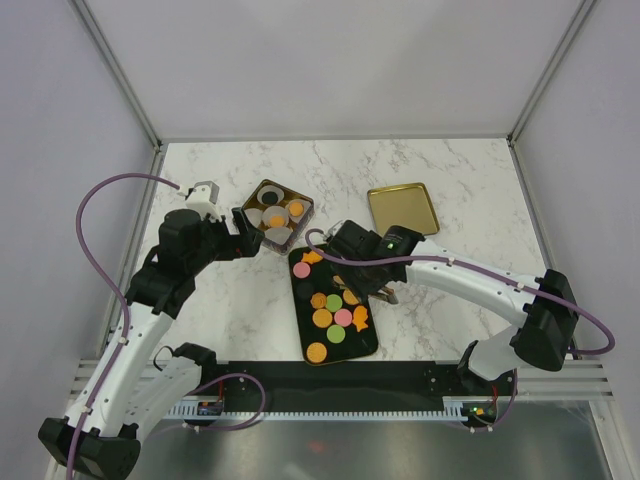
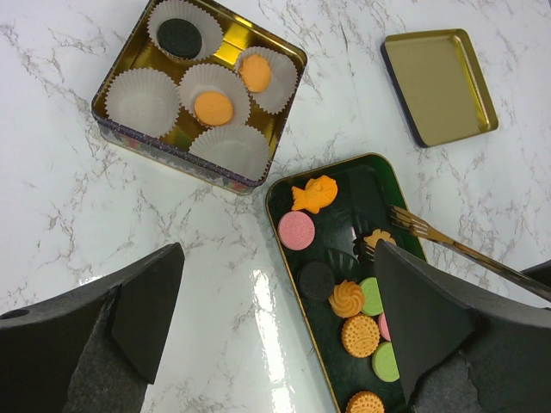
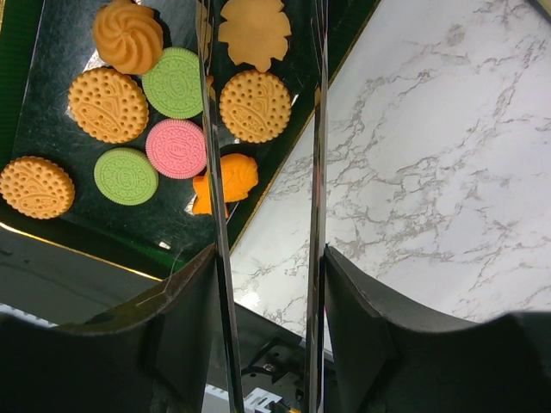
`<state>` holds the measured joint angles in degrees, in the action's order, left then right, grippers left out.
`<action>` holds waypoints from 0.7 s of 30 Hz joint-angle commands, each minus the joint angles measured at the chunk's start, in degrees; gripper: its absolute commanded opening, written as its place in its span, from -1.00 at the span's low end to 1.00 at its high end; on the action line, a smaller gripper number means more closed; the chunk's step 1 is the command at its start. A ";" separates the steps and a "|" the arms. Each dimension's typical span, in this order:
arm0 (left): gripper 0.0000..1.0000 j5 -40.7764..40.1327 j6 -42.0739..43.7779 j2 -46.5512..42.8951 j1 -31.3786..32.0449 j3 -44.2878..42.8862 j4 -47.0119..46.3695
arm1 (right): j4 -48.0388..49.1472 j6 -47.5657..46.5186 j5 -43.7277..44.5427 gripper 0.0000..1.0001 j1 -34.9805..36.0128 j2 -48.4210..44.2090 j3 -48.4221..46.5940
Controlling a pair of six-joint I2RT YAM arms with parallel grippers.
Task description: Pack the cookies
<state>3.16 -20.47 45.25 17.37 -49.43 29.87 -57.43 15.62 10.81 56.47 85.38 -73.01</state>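
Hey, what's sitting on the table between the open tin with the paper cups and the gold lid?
Nothing: in the left wrist view only bare marble table lies between the tin and the lid.

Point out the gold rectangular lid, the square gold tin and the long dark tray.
Gold rectangular lid (image 2: 439, 86): left wrist view, inner floor.
Square gold tin (image 2: 164, 153): left wrist view, side wall.
Long dark tray (image 2: 362, 189): left wrist view, bare floor.

Bright, even overhead light; soft shadows. Glare on marble table (image 2: 267, 297), tin (image 2: 172, 153). Cookies (image 3: 255, 105) sharp in wrist views.
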 commanded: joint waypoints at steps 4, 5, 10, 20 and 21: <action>0.99 0.71 -0.01 -0.43 -0.40 0.03 -1.83 | 1.79 -0.41 -1.14 0.14 -0.04 -0.74 0.50; 0.99 0.80 -0.01 -0.43 -0.32 0.03 -1.83 | 1.62 -0.32 -1.14 0.14 -0.04 -1.01 0.50; 1.00 0.88 -0.01 -0.34 -0.40 0.03 -1.92 | 1.79 -0.06 -1.14 0.13 -0.13 -1.19 1.29; 0.99 0.89 -0.01 -0.52 -0.31 0.03 -1.83 | 2.15 -0.24 -1.84 0.08 -0.83 -1.62 1.91; 0.99 0.80 -0.01 -0.52 -0.40 0.03 -1.83 | 2.15 -0.15 -1.93 0.07 -0.83 -1.62 1.82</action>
<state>3.18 -20.45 45.25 17.37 -49.41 29.87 -56.51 15.62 9.54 55.96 85.34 -70.78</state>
